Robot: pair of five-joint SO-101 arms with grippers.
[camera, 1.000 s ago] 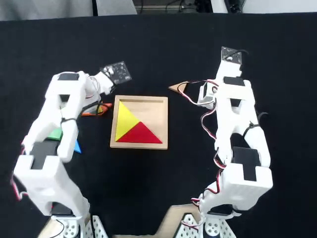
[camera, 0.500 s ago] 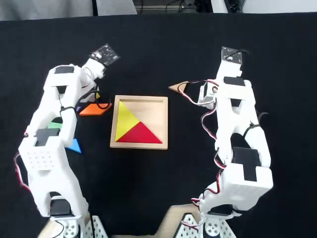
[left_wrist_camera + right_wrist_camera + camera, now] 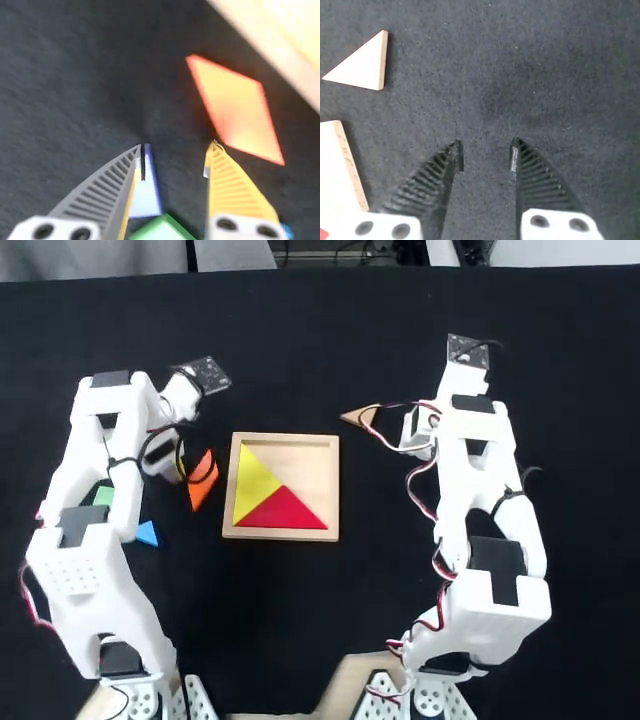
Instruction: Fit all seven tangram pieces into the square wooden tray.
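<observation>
Left gripper (image 3: pixel 178 146): fingers spread over black cloth (image 3: pixel 330 330). Orange parallelogram (image 3: pixel 235 110) near its yellow finger, left of tray (image 3: pixel 310 462) at centre of high view. In tray: yellow triangle (image 3: pixel 252 480), red triangle (image 3: pixel 285 508). Right gripper (image 3: pixel 486 144): spread. Wooden triangle (image 3: pixel 358 417) off tray's upper-right corner.

The table (image 3: pixel 560 65) wears matt, fuzzy black cloth. The tray (image 3: pixel 334 490) and the triangle (image 3: pixel 362 62) are pale, bare wood, smooth-faced. The right pincer (image 3: pixel 485 150) is ribbed black plastic, dull-surfaced.
</observation>
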